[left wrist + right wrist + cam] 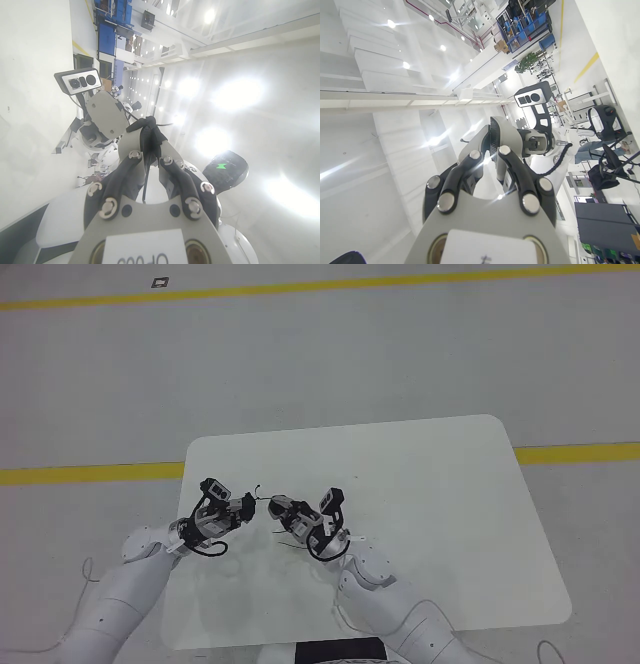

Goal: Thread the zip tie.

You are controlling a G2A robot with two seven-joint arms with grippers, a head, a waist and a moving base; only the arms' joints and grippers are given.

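The left wrist view gives what the others lack: the left gripper (pixel 150 127) has its jaws pressed together on the black zip tie (pixel 147 170), pinching it near the tips. One short end pokes out past the jaws and the long strap trails back between the fingers toward the wrist. From above, over the white table (pixel 430 514), the tie is only a thin dark wisp just above the gap between the two grippers, which face each other almost tip to tip. The right wrist view shows the right gripper (pixel 492 125) with its jaws drawn together at the tips. Their own bulk hides the pinch line, so whether anything lies between them cannot be told. A small dark end (pixel 462 140) sticks out beside those jaws, too slight to identify.
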